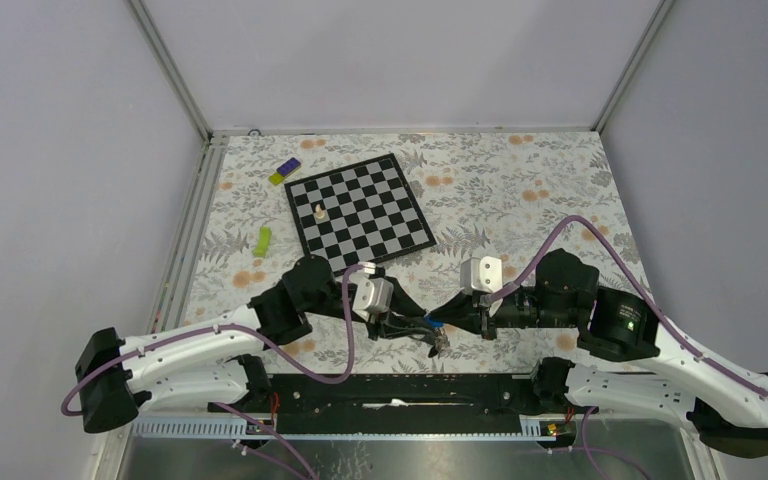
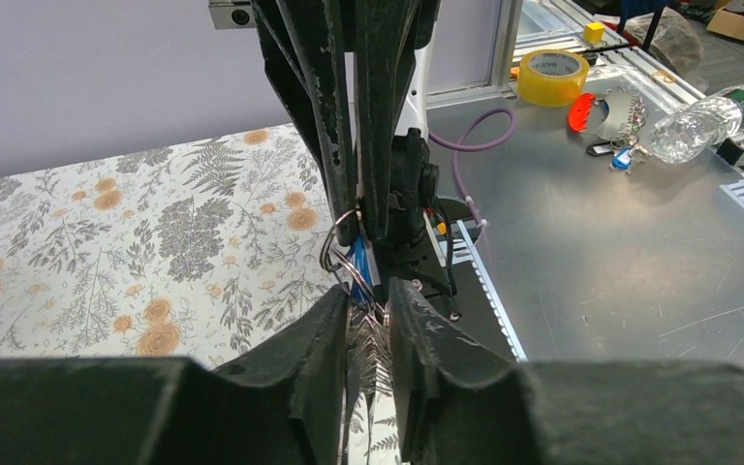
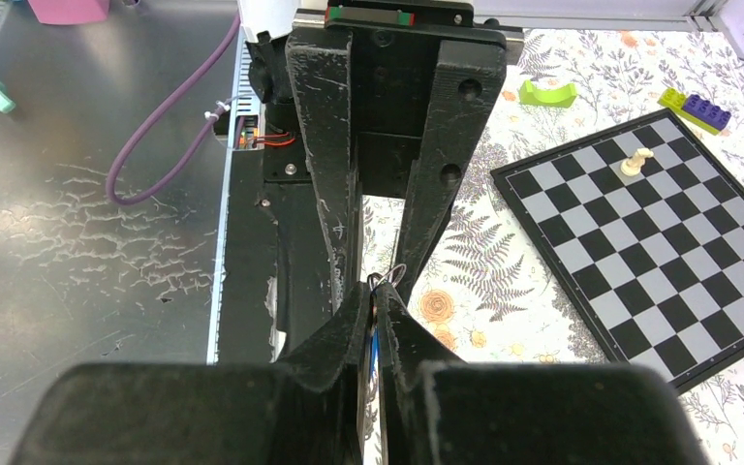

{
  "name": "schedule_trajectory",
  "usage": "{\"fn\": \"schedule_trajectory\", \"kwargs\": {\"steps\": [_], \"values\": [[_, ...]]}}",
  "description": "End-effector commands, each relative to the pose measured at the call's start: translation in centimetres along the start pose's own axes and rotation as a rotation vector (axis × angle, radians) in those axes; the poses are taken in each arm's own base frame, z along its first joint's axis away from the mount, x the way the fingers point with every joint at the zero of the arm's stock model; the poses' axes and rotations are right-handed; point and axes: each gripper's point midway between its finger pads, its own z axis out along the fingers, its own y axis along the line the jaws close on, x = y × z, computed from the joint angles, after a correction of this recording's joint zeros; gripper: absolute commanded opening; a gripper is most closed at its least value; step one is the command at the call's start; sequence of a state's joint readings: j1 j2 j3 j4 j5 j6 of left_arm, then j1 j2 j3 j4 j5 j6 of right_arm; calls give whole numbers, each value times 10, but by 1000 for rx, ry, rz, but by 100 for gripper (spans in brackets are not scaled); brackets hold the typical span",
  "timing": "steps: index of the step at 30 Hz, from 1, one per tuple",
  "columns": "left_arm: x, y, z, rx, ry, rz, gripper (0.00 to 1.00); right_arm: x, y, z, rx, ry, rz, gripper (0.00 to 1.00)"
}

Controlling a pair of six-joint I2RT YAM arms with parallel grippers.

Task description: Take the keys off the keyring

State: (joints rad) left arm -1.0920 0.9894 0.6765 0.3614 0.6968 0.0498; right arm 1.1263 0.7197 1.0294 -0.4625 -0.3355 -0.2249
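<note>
Top external view shows my two arms meeting tip to tip: right gripper point(image 1: 447, 322) clamped on the keyring point(image 2: 341, 254), left gripper point(image 1: 415, 326) closing on the keys point(image 2: 370, 349), which run lengthwise from the ring toward my left fingers.

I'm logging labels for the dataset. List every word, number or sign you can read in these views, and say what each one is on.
No text can be read in any view.
Water bottle label: too blurred to read.
Keyring tag: too small and too hidden to read.
Yellow tape roll: no print shows.
</note>
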Motion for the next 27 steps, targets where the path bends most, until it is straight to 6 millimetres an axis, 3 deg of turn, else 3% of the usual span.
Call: {"fn": "schedule_trajectory", "kwargs": {"steps": [1,14,27], "values": [[-12,-3,4,26,-48,37,23,-27,1,-6,-11,-77,-34,0],[-2,-2,-2,15,22,43,4,-25,0,-13,0,-43,-43,0],[3,2,-18,-51,112,73,1,-12,-1,-12,5,11,-36,0]]}}
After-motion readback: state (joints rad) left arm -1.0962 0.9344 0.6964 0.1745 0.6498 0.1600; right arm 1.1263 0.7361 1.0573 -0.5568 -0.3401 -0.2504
